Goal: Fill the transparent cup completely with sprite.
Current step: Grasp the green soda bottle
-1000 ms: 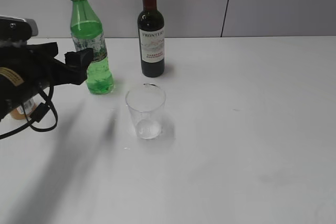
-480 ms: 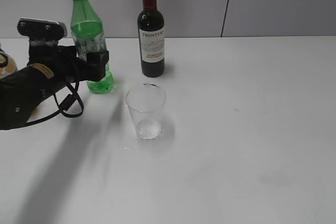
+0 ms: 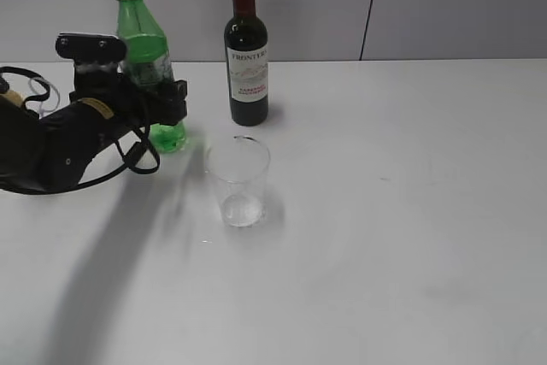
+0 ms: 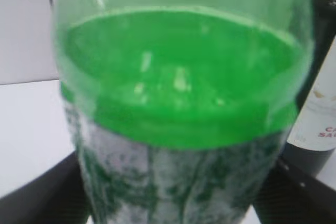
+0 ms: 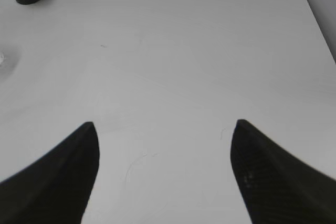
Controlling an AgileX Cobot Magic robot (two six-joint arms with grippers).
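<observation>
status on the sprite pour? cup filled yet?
Not yet. Done: the green bottle is uncapped and the left gripper has its fingers either side of the label. In hand: the grasp; whether it has clamped is unclear, and the bottle stands upright on the table. Left: lift, tilt, pour; the transparent cup looks empty. The right gripper hangs open, idle.

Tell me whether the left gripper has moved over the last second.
Yes. The left gripper has advanced rightward to the green bottle, its fingers now flanking the label, nearer the wine bottle.

Dark wine bottle (image 3: 245, 49) with red cap, upright on white table (image 3: 402, 211)
</observation>
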